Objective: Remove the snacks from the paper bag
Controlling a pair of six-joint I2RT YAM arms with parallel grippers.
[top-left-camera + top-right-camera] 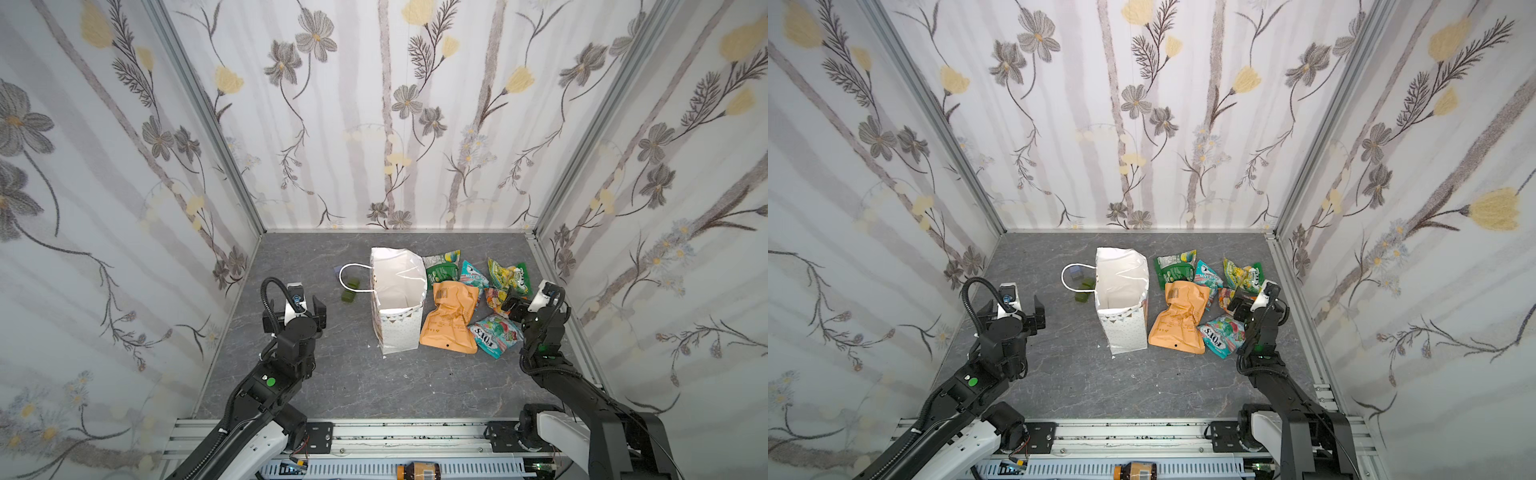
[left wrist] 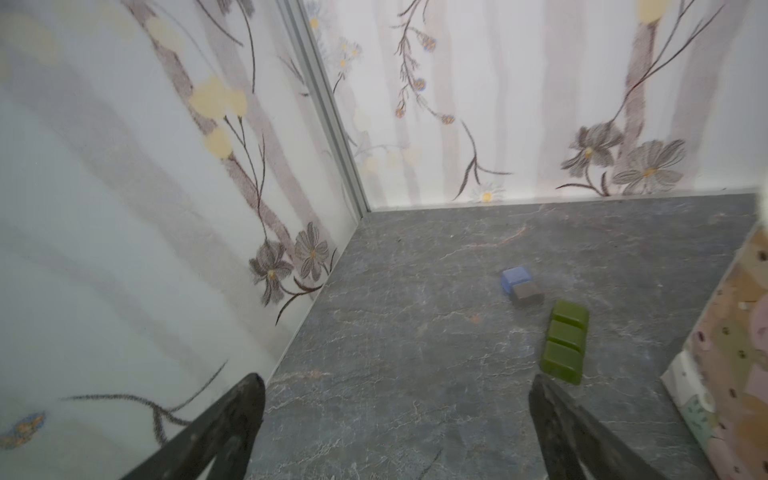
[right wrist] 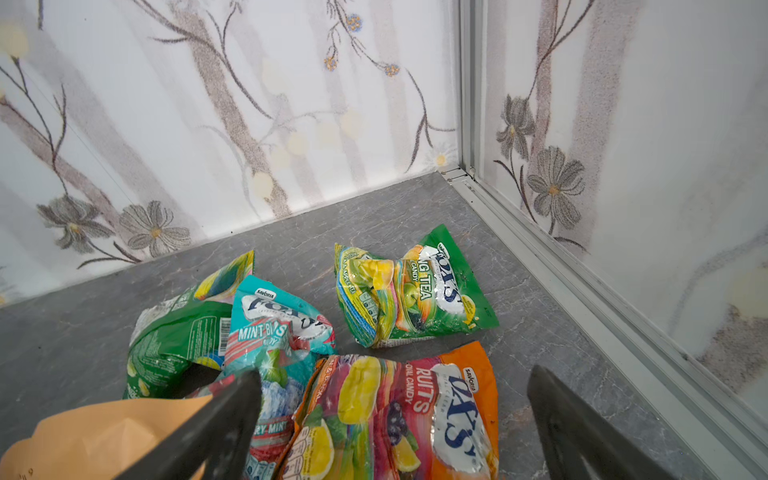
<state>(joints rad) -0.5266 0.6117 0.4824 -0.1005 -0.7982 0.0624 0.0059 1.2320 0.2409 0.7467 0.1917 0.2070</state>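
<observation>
I noted the paper bag [image 1: 399,332] upright at centre, seemingly empty, the snacks [image 1: 449,320] strewn just right of it, the left gripper [image 2: 397,382] and right gripper [image 3: 395,378] both spread wide, holding nothing; I judged lifting the right one straight up, clear of the crinkly packets, soundest.

Worktop [image 1: 332,374]: dark grey stone pattern with pale veins. Walls [image 1: 374,124]: white, printed with grey flowers, grey-brown stems and pale yellow blossoms. Paper bag [image 1: 397,330]: white, with a band of grey and gold triangles above small dots.

Ahead of the black right tool [image 3: 395,382]:
- orange pouch [image 1: 451,320] with black print
- green packet [image 1: 442,268]
- teal mint packet [image 3: 274,328] with red stripes
- yellow-green packet [image 3: 411,291]
- fruit-print packet [image 3: 399,415] edged orange

Beside it: teal FOX'S packet [image 1: 494,334].

Ahead of the black left tool [image 2: 395,386]: olive-green blocks [image 2: 565,340], blue cube [image 2: 515,277], dark grey cube [image 2: 528,293].
</observation>
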